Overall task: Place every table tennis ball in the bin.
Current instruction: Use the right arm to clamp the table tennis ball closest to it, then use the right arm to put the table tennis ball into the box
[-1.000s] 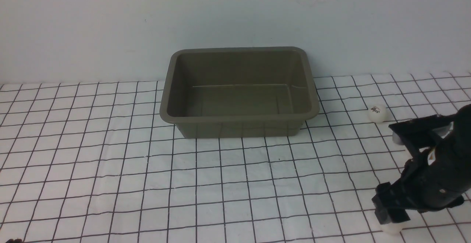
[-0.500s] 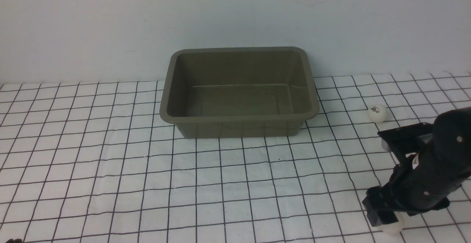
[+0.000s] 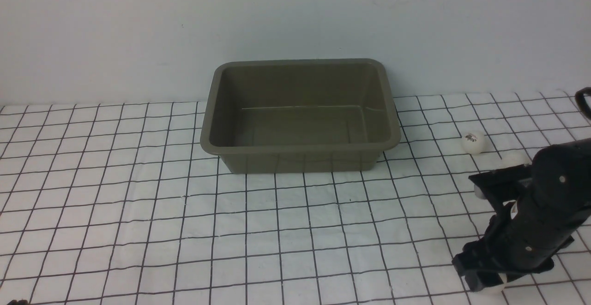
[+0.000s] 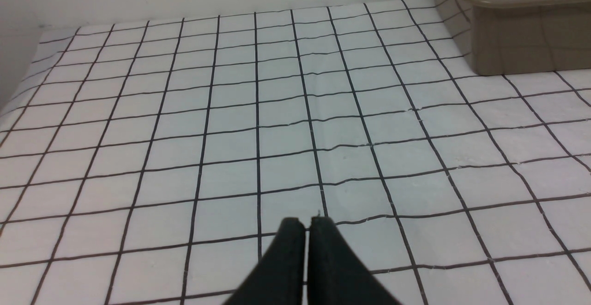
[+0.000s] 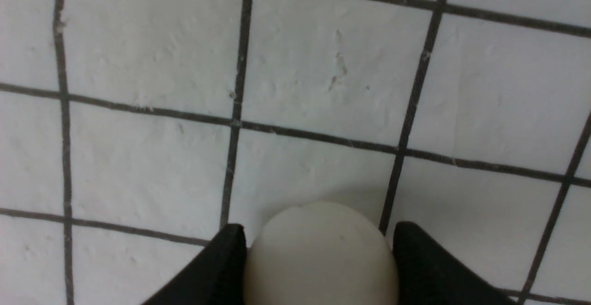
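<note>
The olive-brown bin (image 3: 300, 148) stands at the back middle of the gridded table, with nothing inside. At the front right, my right gripper (image 3: 485, 281) is low over the cloth. Its black fingers (image 5: 228, 261) press both sides of a white table tennis ball (image 5: 321, 254), whose underside shows below the jaws (image 3: 493, 288). A second ball with a dark logo (image 3: 473, 142) lies right of the bin. A third ball (image 3: 513, 159) peeks out behind the right arm. My left gripper (image 4: 307, 224) is shut and holds nothing, above the bare grid left of the bin (image 4: 521, 42).
The white wall runs close behind the bin. A black cable loop (image 3: 582, 102) shows at the far right edge. The right arm's body (image 3: 545, 212) covers part of the cloth near the third ball.
The right arm has come down toward the table. Its jaws have narrowed onto the ball beneath them. The ball behind the arm has come into sight.
</note>
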Tool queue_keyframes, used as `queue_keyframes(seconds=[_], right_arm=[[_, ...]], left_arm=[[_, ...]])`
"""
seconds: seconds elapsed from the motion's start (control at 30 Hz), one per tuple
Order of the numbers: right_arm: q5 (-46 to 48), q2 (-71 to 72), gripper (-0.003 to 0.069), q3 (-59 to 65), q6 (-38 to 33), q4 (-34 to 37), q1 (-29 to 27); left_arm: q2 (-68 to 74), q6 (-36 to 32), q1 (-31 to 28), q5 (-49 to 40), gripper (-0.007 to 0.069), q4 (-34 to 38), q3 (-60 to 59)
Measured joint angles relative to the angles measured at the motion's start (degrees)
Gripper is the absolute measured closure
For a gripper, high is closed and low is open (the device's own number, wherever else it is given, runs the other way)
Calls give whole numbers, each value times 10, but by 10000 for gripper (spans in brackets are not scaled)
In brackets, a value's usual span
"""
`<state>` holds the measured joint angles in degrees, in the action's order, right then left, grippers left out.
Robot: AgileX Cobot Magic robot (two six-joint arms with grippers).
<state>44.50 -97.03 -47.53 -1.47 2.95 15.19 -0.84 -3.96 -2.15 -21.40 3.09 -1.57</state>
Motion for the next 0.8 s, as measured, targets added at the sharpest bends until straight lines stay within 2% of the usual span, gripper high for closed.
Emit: queue_keyframes(seconds=[0.27,0.47,0.7,0.8], right_arm=[[42,1,297,-49,-3,0,0],[122,12,297,-178,-36,37,7],[125,7,297,-279,-55,72,25],[126,-31,297,-377,-57,78,43]], left_arm=[[0,0,0,0,629,0,0],[0,0,0,0,629,0,0],[0,0,0,0,629,0,0],[0,0,0,0,629,0,0]])
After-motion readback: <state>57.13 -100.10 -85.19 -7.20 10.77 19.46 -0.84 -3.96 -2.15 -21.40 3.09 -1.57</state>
